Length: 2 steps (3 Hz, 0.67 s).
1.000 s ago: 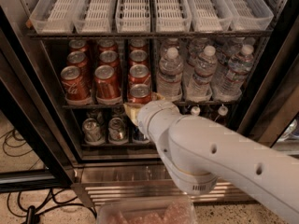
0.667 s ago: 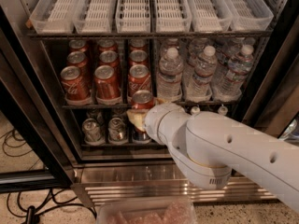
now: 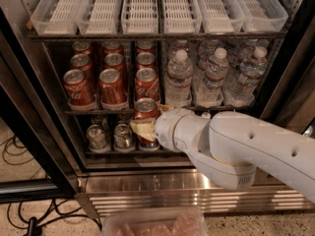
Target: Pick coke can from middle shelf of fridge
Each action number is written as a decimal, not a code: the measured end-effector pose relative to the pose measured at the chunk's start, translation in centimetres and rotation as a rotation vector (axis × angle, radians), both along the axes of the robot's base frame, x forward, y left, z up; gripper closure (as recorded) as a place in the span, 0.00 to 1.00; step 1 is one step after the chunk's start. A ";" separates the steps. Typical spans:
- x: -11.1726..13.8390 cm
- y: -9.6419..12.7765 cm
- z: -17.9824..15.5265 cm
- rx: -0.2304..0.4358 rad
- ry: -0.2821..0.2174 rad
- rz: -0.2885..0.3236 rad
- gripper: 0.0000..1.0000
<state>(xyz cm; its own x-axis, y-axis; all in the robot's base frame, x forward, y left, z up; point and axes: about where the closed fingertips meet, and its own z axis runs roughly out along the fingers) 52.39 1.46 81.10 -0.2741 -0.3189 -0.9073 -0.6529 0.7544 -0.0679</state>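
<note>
The fridge (image 3: 177, 185) stands open. Its middle shelf (image 3: 93, 111) carries rows of red coke cans (image 3: 112, 86) on the left and water bottles (image 3: 212, 77) on the right. My gripper (image 3: 143, 128) is at the front edge of that shelf, in the third can lane. It is shut on one coke can (image 3: 146, 111) and holds it upright just in front of and slightly below the shelf edge. A yellowish finger pad (image 3: 140, 130) presses on the can's lower body. My white arm (image 3: 236, 141) hides the shelf's right front.
White slotted trays (image 3: 147, 9) fill the rack above. Silver cans (image 3: 97, 136) stand on the lower shelf to the left of the held can. The dark door frame (image 3: 29, 132) runs down the left. Cables (image 3: 15, 154) lie on the floor. A clear plastic container (image 3: 152, 224) is at the bottom.
The arm has moved slightly down and turned at the wrist, and the held coke can has come slightly down and out from the shelf front. The other cans and bottles have not moved.
</note>
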 end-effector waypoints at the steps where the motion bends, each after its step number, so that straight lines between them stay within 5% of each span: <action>1: 0.2 0.0 0.8 -0.016 -0.031 0.021 1.00; 2: 0.2 -0.4 1.5 -0.035 -0.060 0.048 1.00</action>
